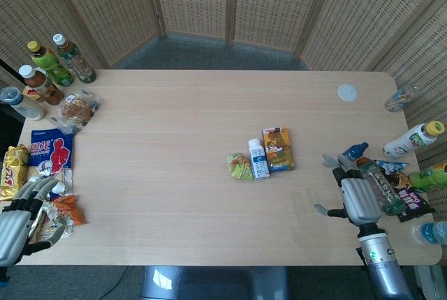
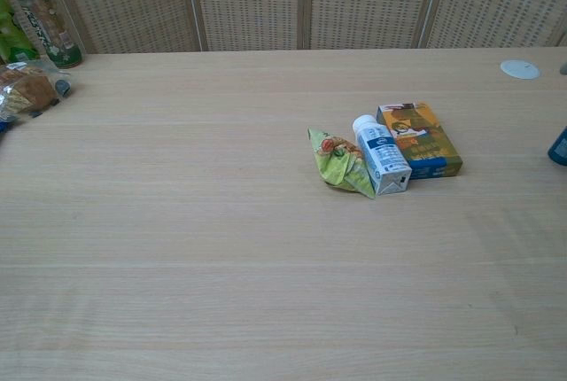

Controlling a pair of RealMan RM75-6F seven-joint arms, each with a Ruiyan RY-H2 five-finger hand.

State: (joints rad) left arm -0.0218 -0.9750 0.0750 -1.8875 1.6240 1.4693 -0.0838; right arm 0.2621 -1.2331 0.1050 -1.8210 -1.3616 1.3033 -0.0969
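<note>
My right hand (image 1: 357, 199) is at the table's front right and holds a clear bottle with a green label (image 1: 380, 187), which slants along the hand; the thumb and one finger stick out to the left. Part of a separate blue thing (image 2: 559, 145) shows at the chest view's right edge. My left hand (image 1: 22, 222) hovers with spread fingers over snack packets at the front left, beside an orange packet (image 1: 68, 210). Mid-table lie a green snack packet (image 1: 239, 167) (image 2: 339, 161), a small white bottle (image 1: 258, 158) (image 2: 381, 155) and an orange box (image 1: 278, 148) (image 2: 420, 139), side by side.
Several drink bottles (image 1: 52, 66) stand at the back left, with a bread bag (image 1: 75, 109), a blue packet (image 1: 51, 152) and a yellow packet (image 1: 12, 169) below them. A white lid (image 1: 347, 93) lies back right. More bottles (image 1: 413, 139) and dark packets (image 1: 412, 202) crowd the right edge.
</note>
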